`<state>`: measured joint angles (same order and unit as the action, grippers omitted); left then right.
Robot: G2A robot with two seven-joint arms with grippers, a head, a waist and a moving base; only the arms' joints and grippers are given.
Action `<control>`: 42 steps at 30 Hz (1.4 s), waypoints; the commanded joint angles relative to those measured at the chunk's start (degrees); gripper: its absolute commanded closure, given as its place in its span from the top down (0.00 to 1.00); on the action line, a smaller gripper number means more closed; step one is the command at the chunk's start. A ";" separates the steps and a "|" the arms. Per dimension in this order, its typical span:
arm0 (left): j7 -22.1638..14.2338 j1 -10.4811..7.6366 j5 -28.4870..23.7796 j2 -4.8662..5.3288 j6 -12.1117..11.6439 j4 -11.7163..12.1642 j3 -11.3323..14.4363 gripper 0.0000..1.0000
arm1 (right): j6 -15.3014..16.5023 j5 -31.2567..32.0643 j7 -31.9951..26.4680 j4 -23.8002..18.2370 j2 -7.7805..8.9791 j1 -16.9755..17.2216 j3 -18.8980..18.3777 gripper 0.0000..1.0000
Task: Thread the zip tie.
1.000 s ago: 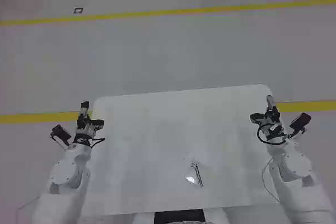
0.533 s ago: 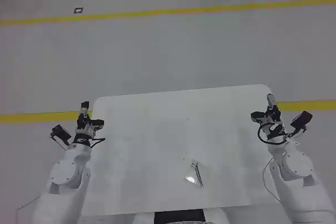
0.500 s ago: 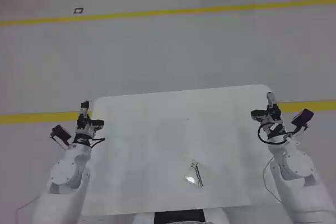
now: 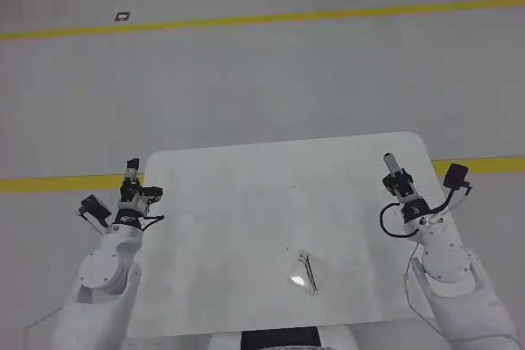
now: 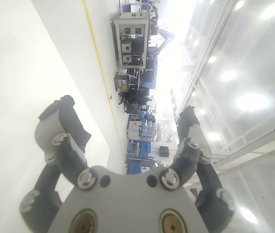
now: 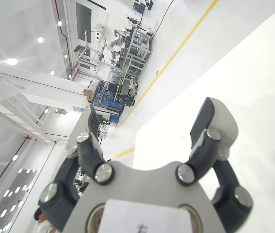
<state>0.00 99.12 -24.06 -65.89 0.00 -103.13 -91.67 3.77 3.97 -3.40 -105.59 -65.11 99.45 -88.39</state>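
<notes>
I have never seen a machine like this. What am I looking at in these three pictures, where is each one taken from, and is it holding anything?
This is a robot with two arms at a white table. The wide picture looks down from a camera above the arms. The other two come from small cameras on its wrists, so each looks past that arm's own two-fingered claw into the hall beyond. The left gripper is at the table's left edge, and the right gripper is over its right side. Both are open and hold nothing. A thin zip tie lies on the table near the robot's edge, and neither gripper touches it.
</notes>
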 commanded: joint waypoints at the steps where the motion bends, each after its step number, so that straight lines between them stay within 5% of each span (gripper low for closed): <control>1: 0.00 0.00 0.00 0.00 0.00 0.00 0.00 1.00 | 0.00 0.01 0.00 0.00 0.00 0.00 0.00 1.00; 10: 0.00 0.00 0.00 0.00 0.00 0.00 0.00 1.00 | -3.75 19.68 -8.10 -0.77 0.38 -4.41 5.76 1.00; 26: 0.00 0.00 0.00 0.00 0.00 0.00 0.00 1.00 | -3.66 21.09 -8.23 -0.94 0.46 -4.50 5.73 1.00; 31: 0.00 0.00 0.00 0.00 0.00 0.00 0.00 1.00 | -2.59 39.48 -11.68 -4.64 1.32 -3.55 6.46 1.00; 36: 0.00 0.00 0.00 0.00 0.00 0.00 0.00 1.00 | -1.83 55.97 -21.60 -7.55 2.09 -3.43 8.87 1.00; 42: 0.00 0.00 0.00 0.00 0.00 0.00 0.00 1.00 | 0.52 60.63 -27.74 -8.95 2.15 -4.23 12.19 1.00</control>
<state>0.00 99.12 -24.06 -65.89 0.00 -103.13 -91.67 4.26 64.65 -31.22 -114.55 -62.97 95.22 -76.18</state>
